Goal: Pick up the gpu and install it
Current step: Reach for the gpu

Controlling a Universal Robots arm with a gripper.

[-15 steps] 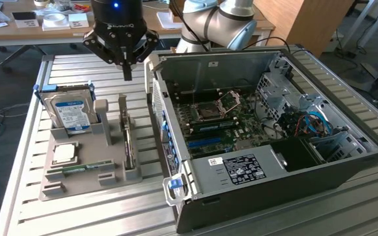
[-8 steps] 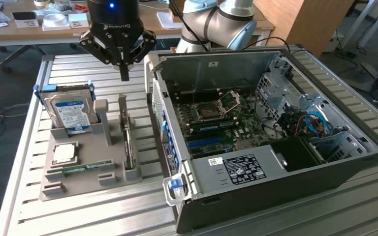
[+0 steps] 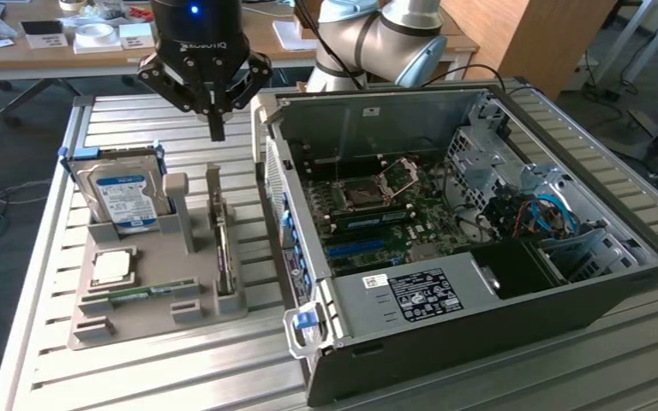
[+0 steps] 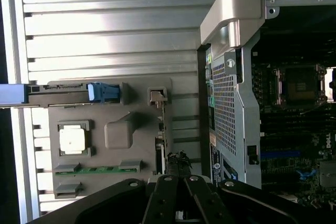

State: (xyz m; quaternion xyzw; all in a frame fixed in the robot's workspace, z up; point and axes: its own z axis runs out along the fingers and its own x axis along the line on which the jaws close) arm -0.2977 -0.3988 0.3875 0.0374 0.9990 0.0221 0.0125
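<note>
The gpu stands on its edge in a slot of the grey parts holder, on the side nearest the computer case. From the wrist it is a thin edge-on strip with its metal bracket at one end. My gripper hangs above the near end of the holder, roughly in line with the card and well clear of it. Its fingers are shut with nothing between them. Seen from the wrist, the gripper points down over the card's near end.
The holder also carries a blue-labelled hard drive, a square processor and a green memory stick. The open computer case lies on the exterior view's right, motherboard exposed. The slatted metal table has raised edges.
</note>
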